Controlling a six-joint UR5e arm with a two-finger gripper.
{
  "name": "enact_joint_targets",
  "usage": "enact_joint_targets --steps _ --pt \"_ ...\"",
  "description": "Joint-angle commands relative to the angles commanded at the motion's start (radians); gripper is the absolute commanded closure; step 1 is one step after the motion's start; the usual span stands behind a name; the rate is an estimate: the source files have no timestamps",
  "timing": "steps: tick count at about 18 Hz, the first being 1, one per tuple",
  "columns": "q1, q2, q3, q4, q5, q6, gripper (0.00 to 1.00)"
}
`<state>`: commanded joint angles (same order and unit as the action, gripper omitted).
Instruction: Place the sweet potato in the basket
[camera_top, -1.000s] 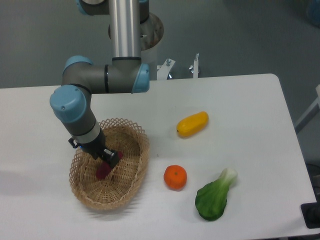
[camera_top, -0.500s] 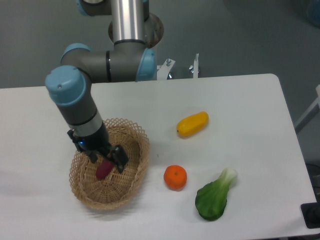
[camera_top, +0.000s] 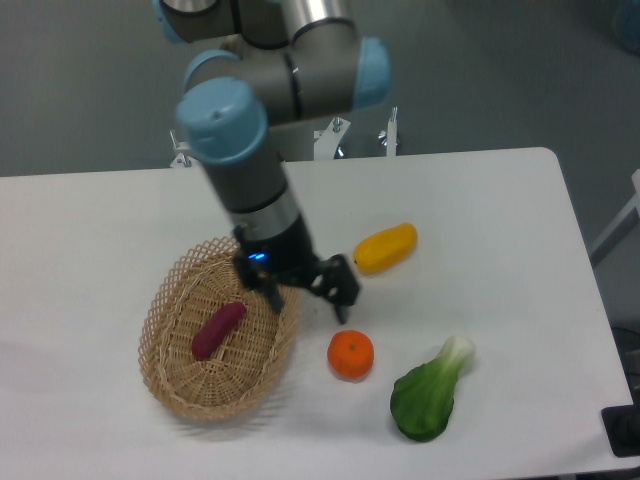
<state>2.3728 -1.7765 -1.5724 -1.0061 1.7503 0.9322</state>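
Note:
The magenta-purple sweet potato (camera_top: 218, 329) lies inside the tan wicker basket (camera_top: 170, 384), on its floor near the middle, tilted from lower left to upper right. My gripper (camera_top: 308, 297) is open and empty. It hangs above the basket's right rim, to the right of the sweet potato and well apart from it, with one finger (camera_top: 343, 289) spread out toward the orange.
A round orange (camera_top: 350, 354) sits just below the gripper. An oblong yellow-orange fruit (camera_top: 386, 248) lies to the gripper's upper right. A green bok choy (camera_top: 428, 394) lies at the front right. The table's back edge runs behind the arm.
My gripper let go of the sweet potato, which now lies free in the basket. The gripper has risen and swung right, from inside the basket to over its right rim.

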Motion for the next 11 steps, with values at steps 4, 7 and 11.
enact_joint_targets --steps 4,7,11 --pt "0.132 0.061 -0.024 -0.078 -0.089 0.241 0.00" --pt "0.192 0.101 -0.058 -0.097 -0.118 0.379 0.00" --pt "0.210 0.114 -0.080 -0.097 -0.132 0.387 0.00"
